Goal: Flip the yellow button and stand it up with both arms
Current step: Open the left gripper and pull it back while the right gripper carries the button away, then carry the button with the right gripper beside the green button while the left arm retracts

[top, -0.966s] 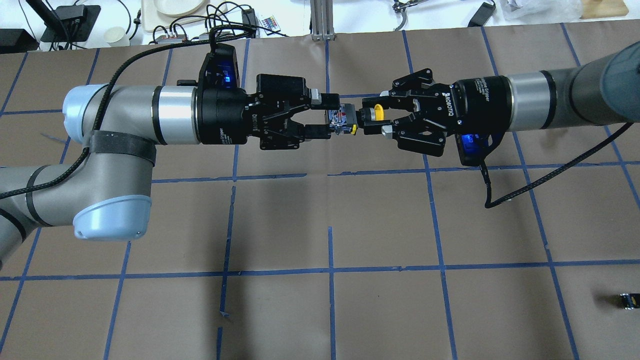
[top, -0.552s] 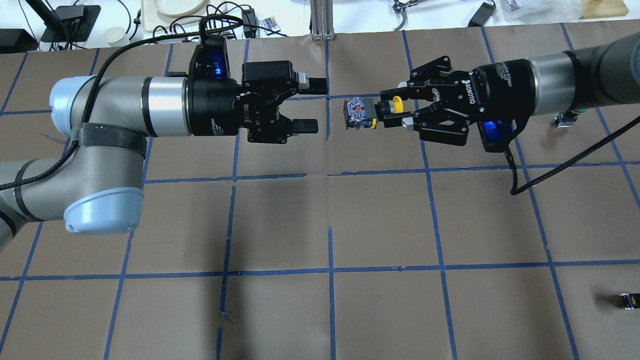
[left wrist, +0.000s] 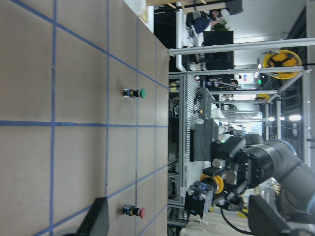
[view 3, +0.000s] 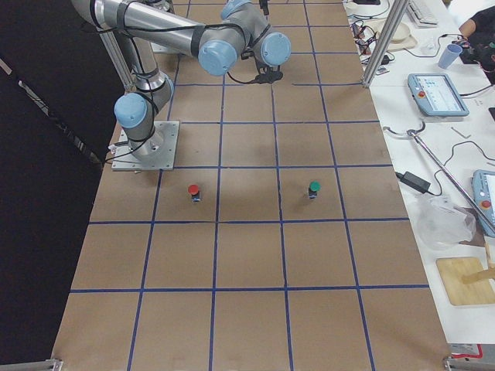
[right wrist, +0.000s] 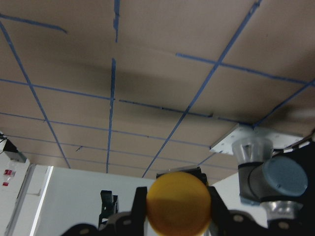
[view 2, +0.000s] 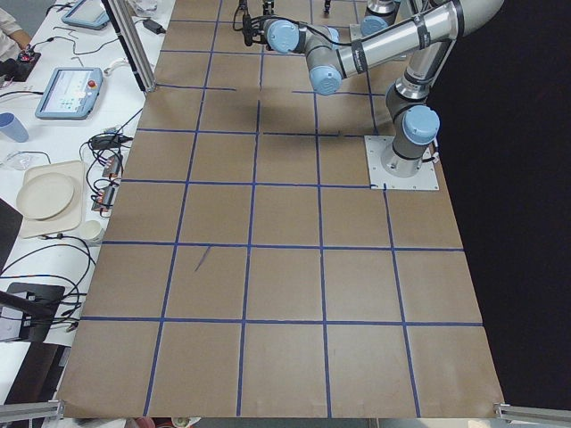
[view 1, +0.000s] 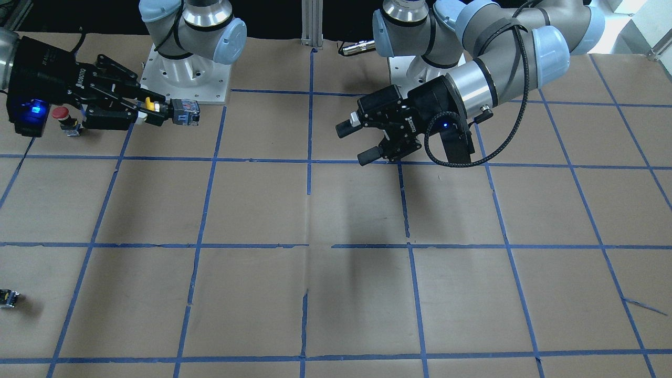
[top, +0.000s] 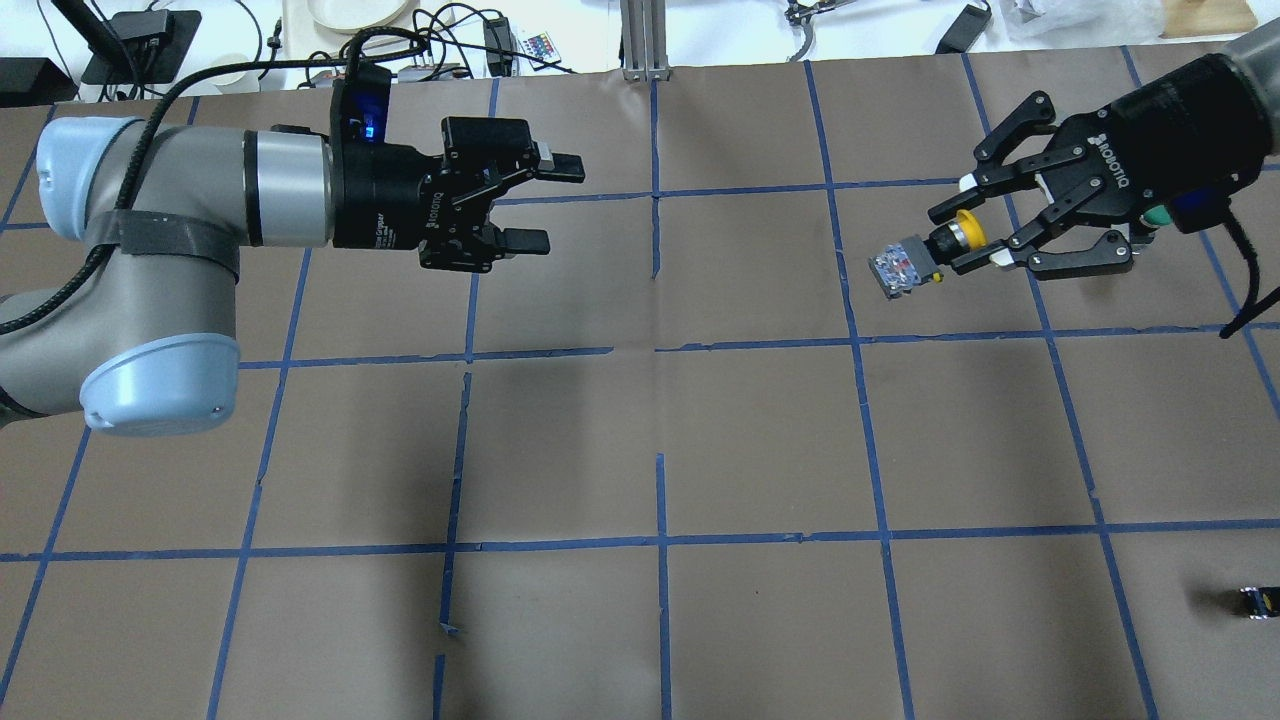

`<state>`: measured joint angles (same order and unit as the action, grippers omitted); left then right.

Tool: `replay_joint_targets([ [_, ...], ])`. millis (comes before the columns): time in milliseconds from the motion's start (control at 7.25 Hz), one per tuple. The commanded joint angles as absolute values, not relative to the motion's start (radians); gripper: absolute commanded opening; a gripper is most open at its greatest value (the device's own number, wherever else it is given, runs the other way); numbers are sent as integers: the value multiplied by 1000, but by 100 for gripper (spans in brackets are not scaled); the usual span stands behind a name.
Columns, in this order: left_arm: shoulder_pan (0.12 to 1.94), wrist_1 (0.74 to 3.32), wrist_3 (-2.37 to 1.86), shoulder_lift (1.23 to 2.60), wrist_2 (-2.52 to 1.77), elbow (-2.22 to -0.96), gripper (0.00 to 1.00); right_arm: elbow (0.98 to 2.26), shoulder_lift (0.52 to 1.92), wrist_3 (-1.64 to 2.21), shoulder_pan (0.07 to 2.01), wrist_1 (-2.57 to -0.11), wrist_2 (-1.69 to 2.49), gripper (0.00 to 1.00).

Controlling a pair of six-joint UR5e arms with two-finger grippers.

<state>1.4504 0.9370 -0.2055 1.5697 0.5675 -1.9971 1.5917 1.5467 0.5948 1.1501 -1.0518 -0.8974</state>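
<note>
The yellow button (top: 968,232) is held in the air by my right gripper (top: 940,255), which is shut on its neck just below the cap. Its black-and-grey body (top: 900,268) sticks out past the fingertips toward the table's middle. In the front-facing view the right gripper (view 1: 157,111) holds the button (view 1: 149,105) at the left. The right wrist view shows the yellow cap (right wrist: 178,202) between the fingers. My left gripper (top: 548,205) is open and empty, far to the left of the button, and also shows in the front-facing view (view 1: 356,142).
A red-capped button (view 1: 62,114) stands on the table at the right front, and a green-capped one (view 3: 314,188) stands a square further out. Cables and clutter line the far edge.
The left gripper let go of the button's body and drew back to the left, open. The right gripper carried the button away to the right.
</note>
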Motion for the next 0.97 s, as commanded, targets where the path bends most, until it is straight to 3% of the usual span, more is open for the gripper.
replay_joint_targets([
  [0,1472,952,-196,1577,905,-1977,100,1575,1534,438,1147,-1191,-1136,1],
  [138,1498,1053,-167,1544,1024,-1968,100,1577,1534,361,1149,-1237,-1229,2],
  [414,1566,1281,-77,1532,1369,-1822,100,1580,1531,156,1149,-1326,-1404,2],
  [828,1572,1705,17,1656,1546,-1414,100,1618,1517,-148,1144,-1474,-1515,2],
])
